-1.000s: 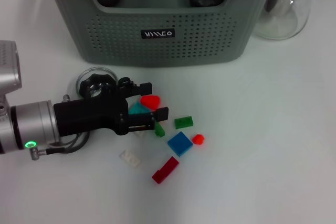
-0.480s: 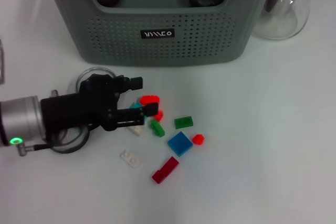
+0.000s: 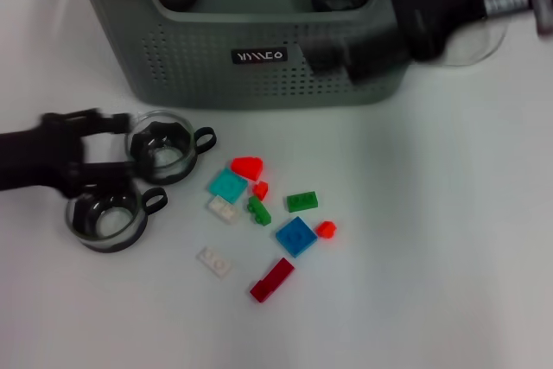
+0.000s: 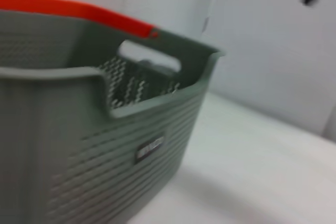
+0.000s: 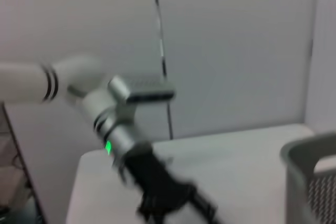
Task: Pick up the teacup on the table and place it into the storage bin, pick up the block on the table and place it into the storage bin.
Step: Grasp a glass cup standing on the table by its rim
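Head view: we see the left gripper (image 3: 108, 151) blurred beside two teacups (image 3: 164, 146) on the counter (image 3: 432, 257) before the storage bin (image 3: 259, 49); blocks (image 3: 296, 236) nearby. The right gripper (image 3: 346, 54) overlaps the bin's front. Both grippers' jaws are open.

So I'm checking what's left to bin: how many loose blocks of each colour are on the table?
Red: 4
Green: 2
White: 2
Blue: 1
Teal: 1
Total: 10
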